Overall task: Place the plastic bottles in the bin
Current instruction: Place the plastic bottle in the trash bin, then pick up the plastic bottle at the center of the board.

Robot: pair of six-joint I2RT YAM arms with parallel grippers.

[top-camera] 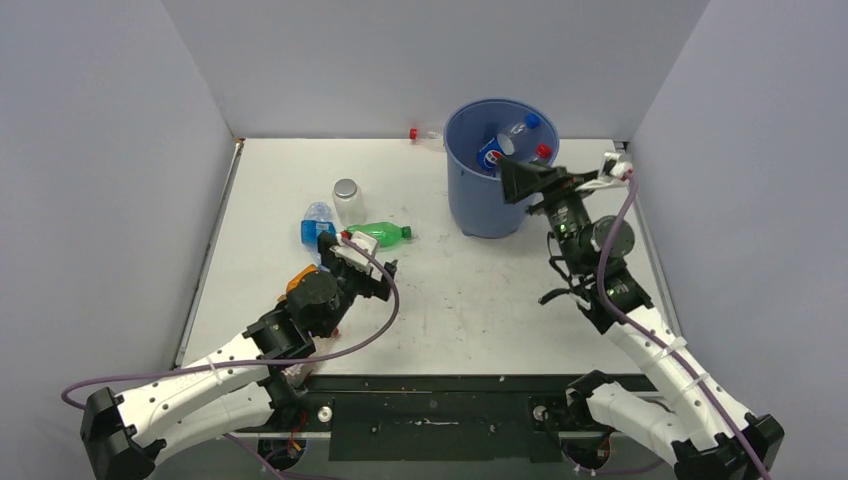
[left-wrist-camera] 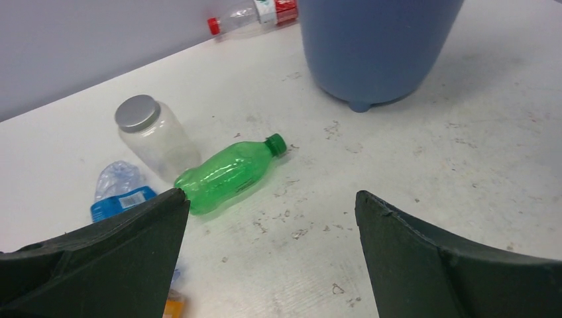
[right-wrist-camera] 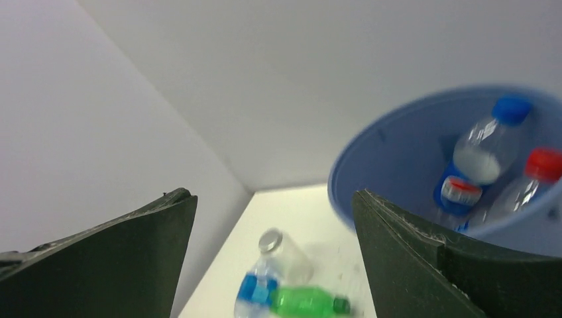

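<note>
The blue bin (top-camera: 482,208) stands at the back right, with several plastic bottles inside, among them a blue-capped Pepsi-labelled one (top-camera: 492,153) and a red-capped one. My right gripper (top-camera: 512,181) hovers open and empty at the bin's near rim (right-wrist-camera: 384,156). On the table's left lie a green bottle (top-camera: 381,233), a crushed blue-labelled bottle (top-camera: 315,226) and an orange one (top-camera: 299,279) partly under my left arm. My left gripper (top-camera: 362,252) stands open just short of the green bottle (left-wrist-camera: 228,173), nothing between its fingers. A red-capped clear bottle (top-camera: 424,135) lies by the back wall.
A clear jar with a silver lid (top-camera: 347,198) stands against the green and blue-labelled bottles. Grey walls enclose the table on three sides. The bin's base (left-wrist-camera: 371,73) sits to the right of the green bottle, with bare scuffed tabletop between.
</note>
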